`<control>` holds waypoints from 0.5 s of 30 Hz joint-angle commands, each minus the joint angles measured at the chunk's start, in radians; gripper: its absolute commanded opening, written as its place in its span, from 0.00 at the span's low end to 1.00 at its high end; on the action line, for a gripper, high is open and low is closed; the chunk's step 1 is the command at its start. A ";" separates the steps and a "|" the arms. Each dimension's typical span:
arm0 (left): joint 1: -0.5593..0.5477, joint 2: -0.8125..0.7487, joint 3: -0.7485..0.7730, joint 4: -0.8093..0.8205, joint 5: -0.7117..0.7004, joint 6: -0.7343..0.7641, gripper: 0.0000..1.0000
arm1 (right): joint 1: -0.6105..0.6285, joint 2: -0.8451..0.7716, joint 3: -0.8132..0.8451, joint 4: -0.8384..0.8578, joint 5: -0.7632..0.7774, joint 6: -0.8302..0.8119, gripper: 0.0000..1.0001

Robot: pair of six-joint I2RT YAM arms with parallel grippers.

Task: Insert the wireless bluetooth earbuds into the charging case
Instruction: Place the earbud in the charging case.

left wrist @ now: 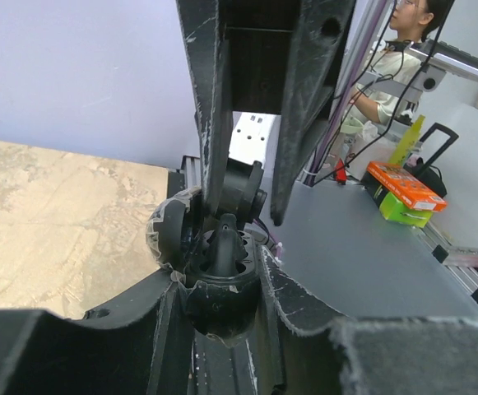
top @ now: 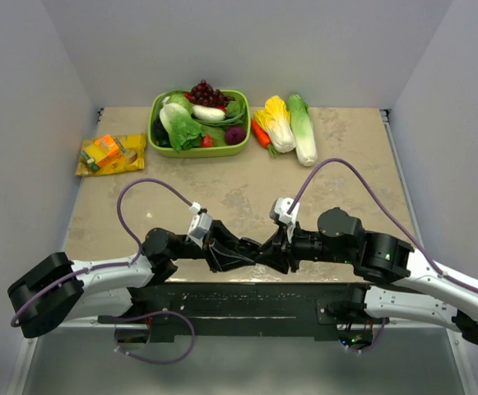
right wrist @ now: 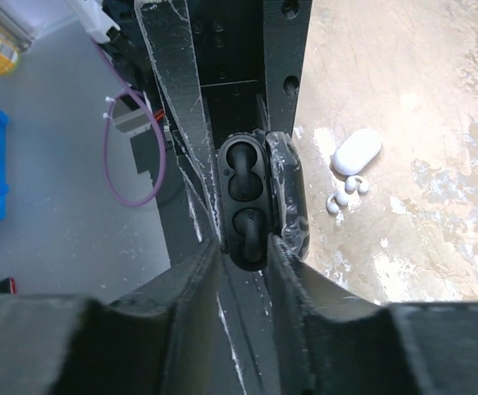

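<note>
1. Closest in, the left gripper (left wrist: 218, 288) has its fingers drawn narrow on a black charging case (right wrist: 247, 197). It holds the case up off the tabletop (right wrist: 419, 99), close to the arms' bases.
2. That case is open, with its lid swung to one side and its hollows turned toward the right arm, which I take to be for access. Dark rounded shapes sit in the hollows, but I cannot tell whether they are black buds or bare wells.
3. The right gripper (right wrist: 243, 247) meets it head-on, its fingers flanking the near end of the case. They look to be touching or just beside it, and I cannot tell whether they press or hang loose.
4. Two white earbuds (right wrist: 337, 202) lie loose on the tabletop just beside a closed white case (right wrist: 356, 151). Both are well apart from the held case, so those buds are not yet stowed.
5. My guess is that one arm braces the case while the other works on it. The buds are so small that any pick-up risks a slip.
</note>
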 commanded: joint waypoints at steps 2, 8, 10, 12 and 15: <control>-0.005 -0.007 0.037 0.088 0.017 0.001 0.00 | -0.004 -0.039 0.038 0.014 0.102 0.025 0.39; -0.005 -0.001 0.028 0.065 0.006 0.016 0.00 | -0.004 -0.106 0.072 0.014 0.281 0.057 0.40; -0.007 0.003 0.024 0.067 0.006 0.018 0.00 | -0.004 -0.112 0.055 0.028 0.350 0.090 0.36; -0.007 0.008 0.020 0.069 0.007 0.018 0.00 | -0.004 -0.111 0.040 0.037 0.410 0.119 0.31; -0.007 0.005 0.022 0.064 0.010 0.019 0.00 | -0.004 -0.091 0.030 0.051 0.418 0.130 0.29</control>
